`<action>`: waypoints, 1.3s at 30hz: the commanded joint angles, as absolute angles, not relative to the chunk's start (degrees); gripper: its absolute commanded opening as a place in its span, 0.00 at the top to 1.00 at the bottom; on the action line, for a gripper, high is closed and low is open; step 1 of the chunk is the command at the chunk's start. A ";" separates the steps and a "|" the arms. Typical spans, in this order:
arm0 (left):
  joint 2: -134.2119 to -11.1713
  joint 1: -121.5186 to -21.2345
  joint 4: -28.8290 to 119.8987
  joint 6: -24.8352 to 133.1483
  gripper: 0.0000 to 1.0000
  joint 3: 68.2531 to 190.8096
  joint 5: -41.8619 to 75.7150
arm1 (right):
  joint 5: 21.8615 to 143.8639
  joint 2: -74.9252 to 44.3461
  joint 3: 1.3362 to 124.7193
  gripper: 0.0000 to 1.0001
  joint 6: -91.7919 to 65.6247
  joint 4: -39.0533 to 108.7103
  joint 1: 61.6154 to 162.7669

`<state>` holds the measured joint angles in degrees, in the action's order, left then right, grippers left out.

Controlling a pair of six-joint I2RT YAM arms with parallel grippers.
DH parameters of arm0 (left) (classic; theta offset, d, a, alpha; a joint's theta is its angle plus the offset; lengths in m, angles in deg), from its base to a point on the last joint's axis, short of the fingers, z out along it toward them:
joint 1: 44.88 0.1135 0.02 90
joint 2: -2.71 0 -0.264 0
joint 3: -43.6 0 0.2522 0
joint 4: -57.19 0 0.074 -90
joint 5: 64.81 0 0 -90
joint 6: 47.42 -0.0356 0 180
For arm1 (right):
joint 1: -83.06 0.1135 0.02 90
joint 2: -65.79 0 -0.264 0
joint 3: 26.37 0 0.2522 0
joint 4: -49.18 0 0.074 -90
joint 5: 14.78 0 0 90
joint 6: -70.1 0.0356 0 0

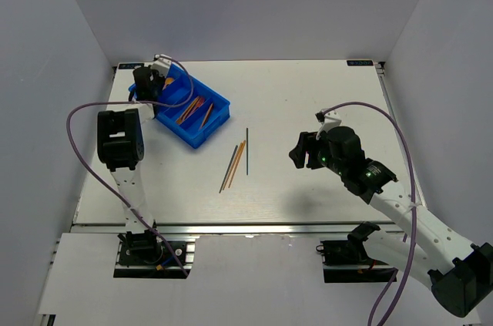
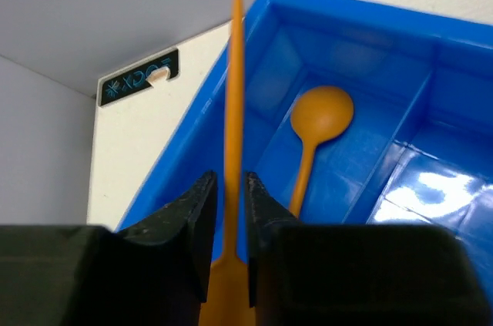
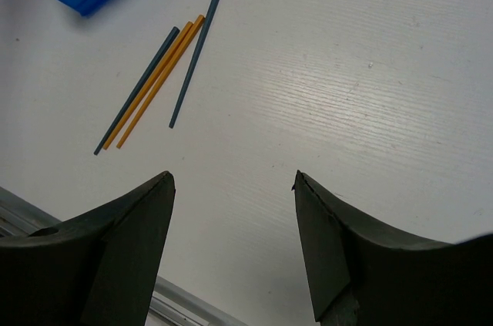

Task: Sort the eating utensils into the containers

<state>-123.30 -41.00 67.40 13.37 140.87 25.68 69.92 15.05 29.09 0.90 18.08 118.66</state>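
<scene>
My left gripper (image 2: 228, 191) is almost closed. Its two fingers (image 2: 192, 218) pinch the handle of a thin orange utensil (image 2: 233, 87). The utensil goes straight out from between the fingers and becomes narrow to a point. I cannot tell if it is a knife or a fork seen from the edge. It hangs over the side wall of the blue tray (image 2: 354, 6). Just right of it, further out than my fingertips, an orange spoon (image 2: 320, 118) lies in the outermost compartment, with its bowl away from me. Left of the fingers, past the tray wall, is the white table (image 2: 135, 152) with a small dark label (image 2: 139, 77) at its corner. The top view shows more orange utensils (image 1: 192, 109) lying in the two compartments at the tray's right end.

My right gripper (image 3: 233, 179) is wide open and holds nothing. It hangs above the table. Ahead of these fingers and to their left, four sticks lie flat. Two orange sticks (image 3: 154, 83) lie side by side, touching. One dark stick (image 3: 136, 91) lies close on their left. Another dark stick (image 3: 199, 48) lies on their right, near them at its far end and apart at its near end. Farther out in the same direction I see one corner of the tray.
</scene>
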 commanded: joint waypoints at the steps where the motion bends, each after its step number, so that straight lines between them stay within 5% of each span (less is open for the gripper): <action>1: -118.93 -40.48 69.71 14.54 0.66 139.28 21.85 | 70.83 14.99 30.55 0.31 1.11 20.48 118.48; 5: -116.38 -40.39 71.38 17.78 0.27 139.18 21.32 | 71.18 15.08 30.81 0.31 1.37 20.39 118.48; 10: -110.76 -41.36 71.38 26.20 0.11 142.52 21.40 | 71.97 15.34 30.72 0.29 1.63 20.83 118.57; 11: -108.40 -41.71 70.95 27.62 0.02 143.31 22.63 | 72.14 14.73 30.64 0.15 1.90 21.36 118.57; 19: -97.15 -43.65 34.86 65.10 0.02 160.55 38.98 | 64.00 -11.25 43.53 0.11 4.97 21.99 124.53; 22: -85.82 -43.73 24.47 74.53 0.02 151.19 36.45 | 57.22 -23.57 53.99 0.12 7.78 18.38 126.74; 25: -71.68 -44.00 21.10 75.10 0.02 136.11 35.56 | 54.04 -32.98 63.11 0.27 9.02 16.71 127.36; 26: -67.99 -44.00 20.67 74.66 0.02 132.54 36.08 | 54.21 -37.52 65.77 0.40 8.84 16.09 127.36; 29: -56.72 -44.09 16.65 70.01 0.02 122.79 37.66 | 54.22 -45.18 74.39 0.50 8.93 11.79 127.62; 39: -46.85 -47.16 6.26 68.59 0.02 110.19 42.68 | 53.42 -53.82 81.69 0.58 9.90 8.36 129.29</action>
<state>-47.48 -47.05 10.53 67.55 110.84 40.30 55.32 -52.55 78.29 8.77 10.19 128.84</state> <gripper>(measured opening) 0.982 0.435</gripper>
